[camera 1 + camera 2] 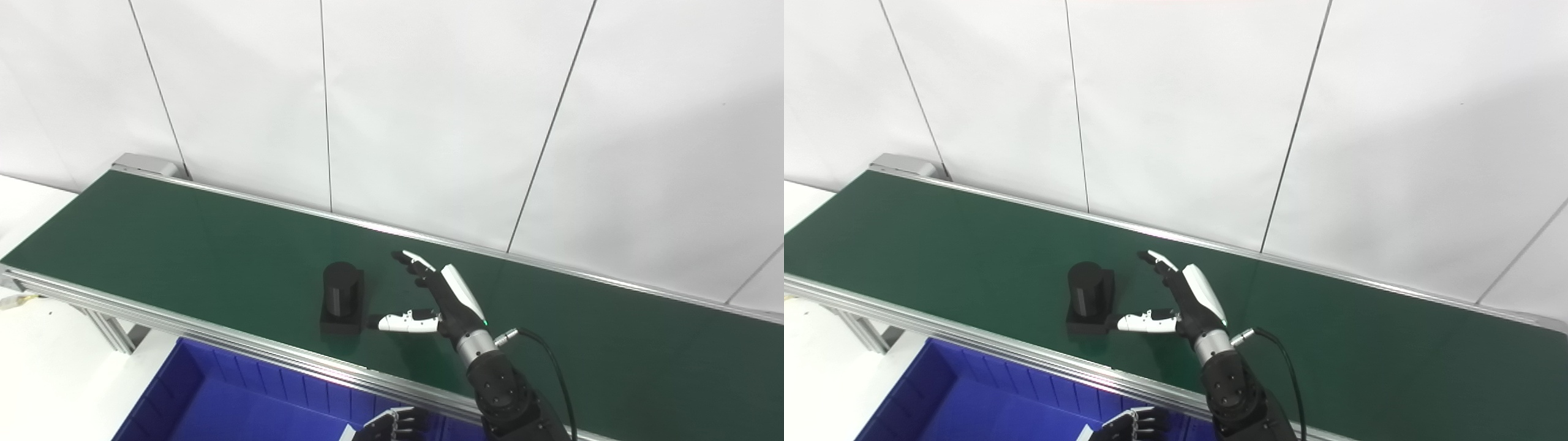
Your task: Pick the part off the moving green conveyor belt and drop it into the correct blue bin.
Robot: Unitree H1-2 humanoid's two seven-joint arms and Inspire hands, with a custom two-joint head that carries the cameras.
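A black part (342, 298), an upright cylinder on a square base, stands on the green conveyor belt (184, 245) near its front edge. Just right of it my right hand (432, 300) hovers over the belt, open, with the fingers spread toward the part and the thumb tip almost at the base. Nothing is in its grasp. My left hand (389, 425) shows only as fingertips at the bottom edge, above the blue bin (202, 398); whether it is open or shut I cannot make out.
The belt's aluminium frame (245, 346) runs between the belt and the blue bin below it. A white panelled wall (429, 122) stands close behind the belt. A black cable (554, 367) loops off my right wrist.
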